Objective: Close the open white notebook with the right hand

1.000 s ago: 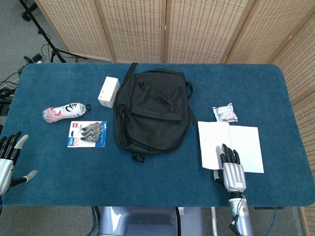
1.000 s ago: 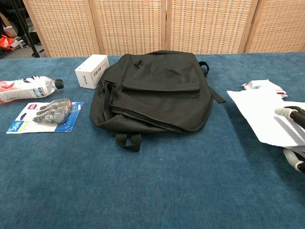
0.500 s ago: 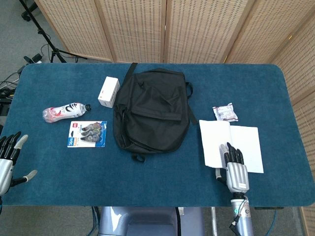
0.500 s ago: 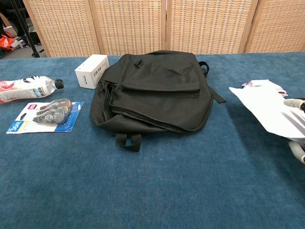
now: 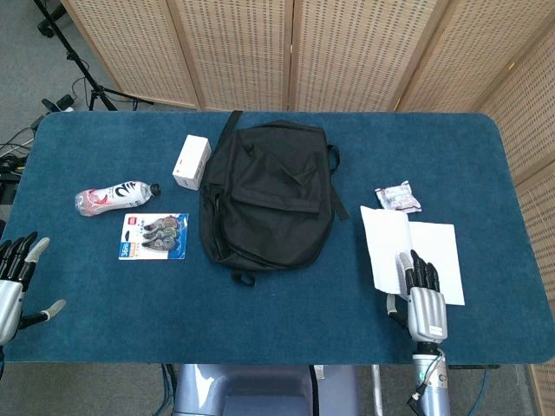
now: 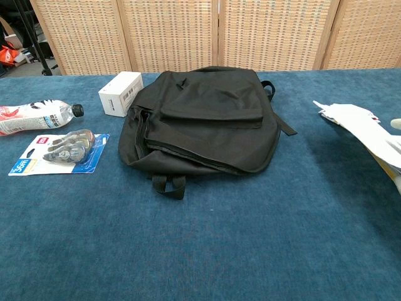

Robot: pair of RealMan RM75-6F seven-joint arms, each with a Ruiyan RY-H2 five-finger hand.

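The white notebook (image 5: 435,247) lies open at the table's right front. Its left page (image 5: 386,247) stands lifted off the table and leans toward the right page. My right hand (image 5: 425,299) is at the notebook's near edge; its dark fingers (image 5: 421,273) lie on the paper by the seam and its thumb sits just below the edge, so it holds the raised page. In the chest view the tilted page (image 6: 363,128) rises at the right edge, with only a pale fingertip (image 6: 396,123) showing. My left hand (image 5: 13,286) hangs at the table's front left corner, fingers spread, holding nothing.
A black backpack (image 5: 264,195) fills the table's middle. Left of it are a white box (image 5: 191,161), a plastic bottle (image 5: 113,196) and a blister pack (image 5: 153,236). A small wrapped packet (image 5: 396,198) lies just behind the notebook. Folding screens stand behind the table.
My right hand has moved up, and the notebook's left page has risen off the table and swung toward the right page. The left hand has not moved.
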